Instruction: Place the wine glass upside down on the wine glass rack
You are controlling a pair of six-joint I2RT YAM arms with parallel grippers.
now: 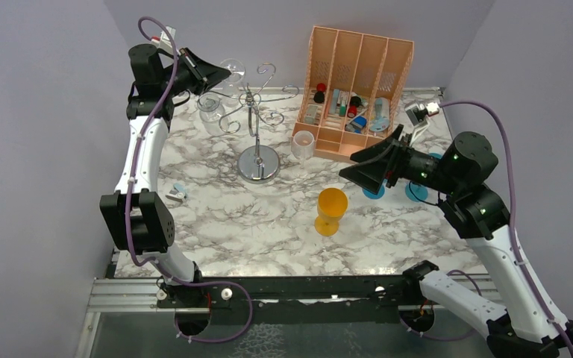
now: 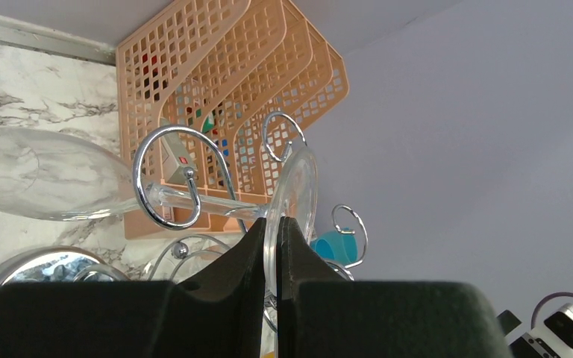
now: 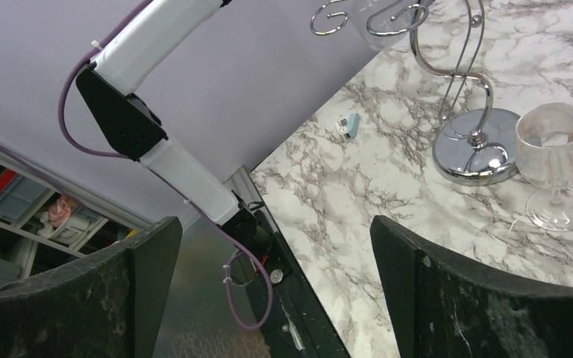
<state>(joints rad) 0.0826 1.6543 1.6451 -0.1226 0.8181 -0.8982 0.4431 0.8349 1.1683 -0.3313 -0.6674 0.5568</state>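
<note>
top view: your left gripper (image 1: 224,74) is the nearer one, raised at the far left of the desk (image 1: 268,224), just beside the wine glass rack (image 1: 257,112). the wine glass (image 1: 211,107) is held bowl down at the rack's left arms.

left wrist view: the jaws pinch the glass foot edge-on. the stem runs sideways from them through a scroll loop (image 2: 179,128).

right wrist view: the right gripper (image 3: 272,246) has its jaws spread and empty, well apart from the rack.
</note>
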